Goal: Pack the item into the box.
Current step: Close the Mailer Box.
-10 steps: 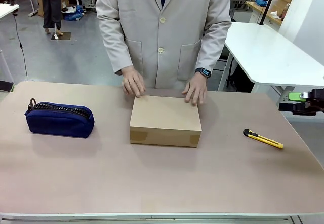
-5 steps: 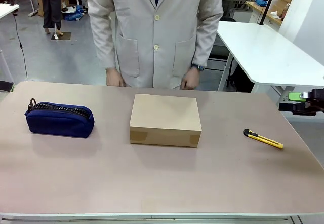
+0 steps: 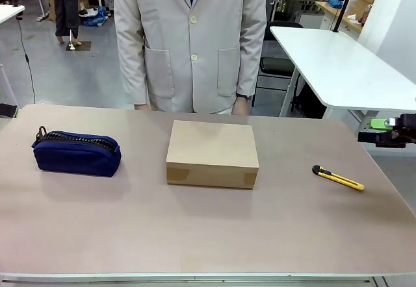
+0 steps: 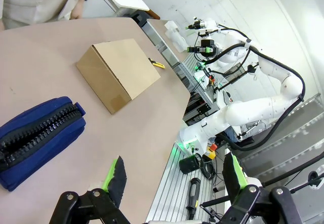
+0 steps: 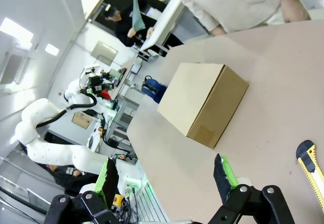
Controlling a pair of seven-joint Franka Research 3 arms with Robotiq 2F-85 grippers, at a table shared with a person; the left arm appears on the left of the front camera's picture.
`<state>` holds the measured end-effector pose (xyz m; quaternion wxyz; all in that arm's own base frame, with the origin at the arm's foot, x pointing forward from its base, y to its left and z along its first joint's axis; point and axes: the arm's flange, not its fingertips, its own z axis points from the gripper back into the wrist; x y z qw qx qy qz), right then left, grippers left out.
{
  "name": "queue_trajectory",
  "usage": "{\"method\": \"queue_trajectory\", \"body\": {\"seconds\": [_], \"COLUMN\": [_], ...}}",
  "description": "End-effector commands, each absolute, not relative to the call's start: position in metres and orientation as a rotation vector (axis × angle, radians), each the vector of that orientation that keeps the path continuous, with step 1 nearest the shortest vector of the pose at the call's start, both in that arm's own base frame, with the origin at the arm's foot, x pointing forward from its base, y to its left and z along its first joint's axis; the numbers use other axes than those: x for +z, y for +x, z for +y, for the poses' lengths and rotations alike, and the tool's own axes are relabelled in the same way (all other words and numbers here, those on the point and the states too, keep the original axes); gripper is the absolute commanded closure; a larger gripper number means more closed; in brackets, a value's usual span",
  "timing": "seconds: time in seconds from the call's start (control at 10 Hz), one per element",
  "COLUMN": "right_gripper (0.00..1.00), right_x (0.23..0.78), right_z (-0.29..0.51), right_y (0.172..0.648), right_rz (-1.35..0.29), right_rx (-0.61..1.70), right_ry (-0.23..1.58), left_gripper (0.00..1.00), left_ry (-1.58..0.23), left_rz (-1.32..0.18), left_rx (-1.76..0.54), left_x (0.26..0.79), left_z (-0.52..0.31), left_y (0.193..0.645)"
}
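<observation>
Nearest the robot, the left gripper [image 4: 172, 181] and right gripper [image 5: 164, 181] stood parked off the table's sides, jaws spread wide and empty. On the table [image 3: 208, 235], the box [image 3: 212, 154] lay at mid-table with its lid shut, the navy pouch [image 3: 76, 152] well to its left and the utility knife [image 3: 337, 178] well to its right. Beyond it, the person [image 3: 192, 40] had lifted both hands from the lid a second earlier and stood upright. The stapler was nowhere on the tabletop; it was judged to be inside the shut box, so packing looked finished.
</observation>
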<state>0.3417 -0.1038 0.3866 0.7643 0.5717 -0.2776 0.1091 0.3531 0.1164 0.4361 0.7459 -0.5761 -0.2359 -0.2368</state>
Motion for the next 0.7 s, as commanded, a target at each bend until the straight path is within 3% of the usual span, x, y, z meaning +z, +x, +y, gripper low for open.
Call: {"method": "queue_trajectory", "body": {"seconds": [0.0,0.6], "right_gripper": [0.00,0.00], "right_x": [0.3887,0.3887], "right_z": [-0.1032,-0.1032], "right_y": [0.3404,0.3404], "right_rz": [-0.601,-0.601], "right_rx": [0.247,0.247], "right_ry": [1.249,1.249], "left_gripper": [0.00,0.00], "left_ry": [-1.257,-1.257], "left_rz": [-0.539,-0.539], "left_rx": [-0.524,-0.524], "left_x": [0.4369,0.4369], "left_z": [0.1161,0.1161], "left_y": [0.3528,0.3528]}}
